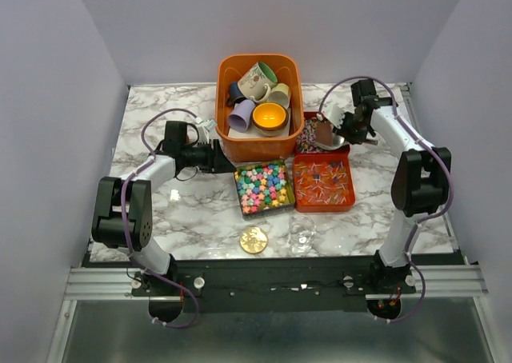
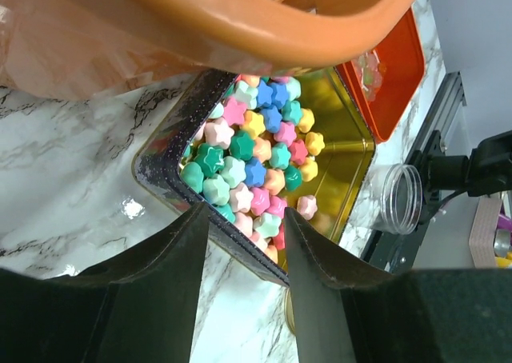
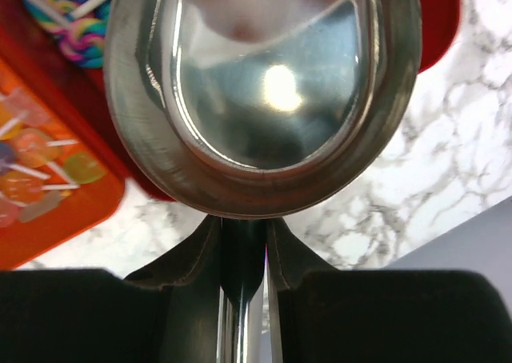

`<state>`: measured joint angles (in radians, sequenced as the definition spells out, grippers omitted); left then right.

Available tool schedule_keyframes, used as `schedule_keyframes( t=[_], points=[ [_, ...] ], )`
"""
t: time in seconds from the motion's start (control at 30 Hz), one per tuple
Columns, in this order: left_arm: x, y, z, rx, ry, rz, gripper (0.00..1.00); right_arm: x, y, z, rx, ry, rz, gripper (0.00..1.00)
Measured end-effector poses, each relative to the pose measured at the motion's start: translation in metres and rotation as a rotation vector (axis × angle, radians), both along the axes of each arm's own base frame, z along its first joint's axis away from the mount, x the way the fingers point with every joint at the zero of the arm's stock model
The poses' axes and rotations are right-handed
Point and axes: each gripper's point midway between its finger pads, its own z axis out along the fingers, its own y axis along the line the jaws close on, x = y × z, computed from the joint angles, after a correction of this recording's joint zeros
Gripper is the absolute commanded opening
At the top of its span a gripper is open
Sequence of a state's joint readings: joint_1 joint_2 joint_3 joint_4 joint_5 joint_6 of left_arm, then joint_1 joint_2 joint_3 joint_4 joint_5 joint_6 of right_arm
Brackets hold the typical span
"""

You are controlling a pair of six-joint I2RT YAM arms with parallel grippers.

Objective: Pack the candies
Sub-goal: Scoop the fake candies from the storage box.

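Marble table [image 1: 160,219], walled in on three sides, with open surface on the left and along the near edge. Orange bin [image 1: 258,149] sits centre-far, packed with mugs [image 1: 258,79]. In the left wrist view its rim cuts across the top and hides the far end of the tin.

Orange tray [image 1: 323,208] lies right of centre and holds small multicolour lollipops on white sticks. Dark red tray [image 3: 442,19] is just beyond it, partly hidden by the scoop. Swirly sweets are cut off at the right wrist view's top left corner.

Square tin [image 2: 352,139] sits just near the bin, beside the orange tray, about half filled with multicolour star candies [image 2: 248,151]. Its near-right gold floor is bare.

Left gripper [image 1: 221,157] is at the bin's near-left corner, low over the tin's left edge. Its jaws are apart, nothing between them.

Right gripper [image 1: 346,131] is over the dark red tray, clamped on the handle of a metal scoop [image 3: 264,75]. The scoop bowl looks empty, only reflections.

Clear jar [image 1: 302,233] and gold lid [image 1: 254,240] are near the table's near edge, apart from each other.
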<state>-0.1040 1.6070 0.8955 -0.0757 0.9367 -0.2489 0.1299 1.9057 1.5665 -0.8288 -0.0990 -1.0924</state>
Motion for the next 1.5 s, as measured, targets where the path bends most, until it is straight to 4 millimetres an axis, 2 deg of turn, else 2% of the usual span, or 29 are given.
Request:
schedule_keyframes(
  t=[0.1,0.2,0.27,0.33,0.4,0.5,0.53,0.6,0.87,1.03,1.13,1.23,1.33,1.43,1.5],
  points=[
    [-0.002,0.001,-0.002,0.017,0.0,-0.013,0.52,0.023,0.002,0.003,-0.005,-0.004,0.028,0.01],
    [-0.004,0.002,-0.003,0.025,0.003,-0.019,0.52,0.037,0.008,0.001,0.024,0.055,0.034,0.01],
    [-0.005,0.002,-0.004,0.028,0.003,-0.022,0.52,0.044,0.016,-0.011,0.072,0.119,0.03,0.01],
    [-0.006,0.003,-0.005,0.031,0.003,-0.025,0.52,0.043,0.017,-0.021,0.086,0.167,0.019,0.01],
    [-0.006,0.003,-0.006,0.033,0.006,-0.027,0.52,0.037,0.02,-0.021,0.131,0.192,0.002,0.01],
    [-0.007,0.003,-0.008,0.034,0.013,-0.027,0.52,0.02,0.023,-0.022,0.17,0.229,-0.022,0.01],
    [-0.007,0.003,-0.009,0.035,0.014,-0.027,0.52,0.007,0.026,-0.028,0.188,0.275,-0.04,0.01],
    [-0.006,0.003,-0.009,0.035,0.012,-0.028,0.52,-0.001,0.03,-0.033,0.217,0.318,-0.069,0.01],
    [-0.006,0.003,-0.01,0.036,0.013,-0.028,0.52,-0.01,0.042,-0.034,0.328,0.397,-0.199,0.01],
    [-0.006,0.003,-0.011,0.037,0.018,-0.028,0.52,-0.013,0.043,-0.034,0.352,0.296,-0.214,0.01],
    [-0.006,0.002,-0.012,0.039,0.019,-0.029,0.52,-0.01,0.042,-0.033,0.337,0.234,-0.171,0.01],
    [-0.007,0.001,-0.013,0.04,0.02,-0.034,0.52,0.002,0.041,-0.031,0.308,0.197,-0.095,0.01],
    [-0.007,0.0,-0.013,0.04,0.022,-0.036,0.52,0.011,0.04,-0.029,0.29,0.206,-0.045,0.01],
    [-0.007,-0.001,-0.014,0.042,0.021,-0.038,0.52,0.03,0.041,-0.029,0.271,0.23,0.008,0.01],
    [-0.007,-0.002,-0.014,0.042,0.02,-0.039,0.52,0.033,0.042,-0.028,0.268,0.247,0.024,0.01]
  ],
)
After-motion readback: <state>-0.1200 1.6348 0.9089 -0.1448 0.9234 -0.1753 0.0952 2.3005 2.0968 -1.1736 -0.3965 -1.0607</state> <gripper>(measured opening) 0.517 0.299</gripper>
